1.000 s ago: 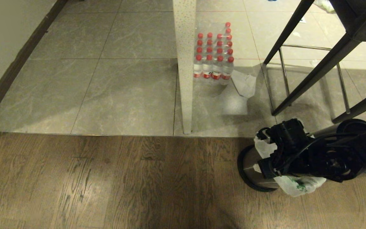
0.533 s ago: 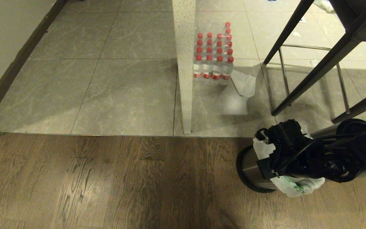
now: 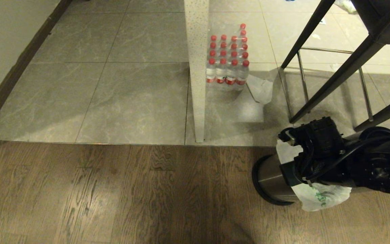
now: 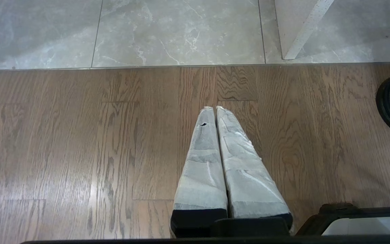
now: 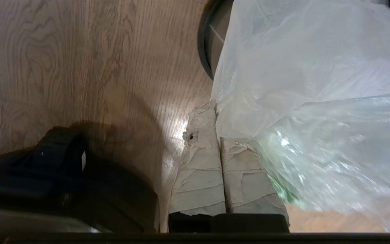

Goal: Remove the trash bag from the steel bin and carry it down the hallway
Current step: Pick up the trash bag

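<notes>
Nearest you, your left gripper [image 4: 215, 110] hangs over the wood-plank floor [image 3: 113, 193], its taped fingers [image 4: 201, 162] pressed together on nothing. To the right, your right gripper [image 5: 215, 108] is clenched on a fold of the trash bag [image 3: 320, 198], which drapes over the steel bin [image 3: 273, 178] standing on the planks at the tile edge. Beyond lie the grey tiles [image 3: 134, 101], a speckled post [image 3: 196, 67] and a pack of red-capped bottles [image 3: 229, 57].

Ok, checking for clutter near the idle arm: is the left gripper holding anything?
No, in the left wrist view the left gripper has its taped fingers pressed together over bare wood floor, with nothing between them.
</notes>
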You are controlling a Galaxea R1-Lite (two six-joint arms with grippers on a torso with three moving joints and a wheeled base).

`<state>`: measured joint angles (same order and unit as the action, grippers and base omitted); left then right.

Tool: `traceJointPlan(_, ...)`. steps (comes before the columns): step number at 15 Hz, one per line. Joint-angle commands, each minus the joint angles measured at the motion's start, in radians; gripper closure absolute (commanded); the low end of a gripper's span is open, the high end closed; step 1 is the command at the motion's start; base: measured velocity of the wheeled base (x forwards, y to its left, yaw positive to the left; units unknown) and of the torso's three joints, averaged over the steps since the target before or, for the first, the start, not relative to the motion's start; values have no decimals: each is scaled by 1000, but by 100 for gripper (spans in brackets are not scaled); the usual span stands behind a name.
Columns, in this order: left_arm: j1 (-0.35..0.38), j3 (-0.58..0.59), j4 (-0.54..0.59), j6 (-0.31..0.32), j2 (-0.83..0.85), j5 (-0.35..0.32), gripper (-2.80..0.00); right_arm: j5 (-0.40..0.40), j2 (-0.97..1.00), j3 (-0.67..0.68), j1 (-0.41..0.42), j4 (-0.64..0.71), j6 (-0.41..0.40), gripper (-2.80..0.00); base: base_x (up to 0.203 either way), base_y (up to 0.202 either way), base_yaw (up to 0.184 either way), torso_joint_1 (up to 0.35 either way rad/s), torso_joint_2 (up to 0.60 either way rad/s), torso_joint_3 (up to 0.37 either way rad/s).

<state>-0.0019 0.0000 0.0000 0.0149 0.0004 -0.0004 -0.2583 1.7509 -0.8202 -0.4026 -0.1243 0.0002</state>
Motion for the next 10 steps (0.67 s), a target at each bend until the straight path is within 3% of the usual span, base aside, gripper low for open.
traceJointPlan(1, 0, 0, 0, 0, 0, 0, 0, -2, -82, -5, -2, 30, 1, 0, 0, 0, 0, 0, 0, 0)
traceJointPlan(10, 0, 0, 0, 0, 0, 0, 0, -1, -278, -49, 1, 193, 1, 0, 0, 0, 0, 0, 0, 0)
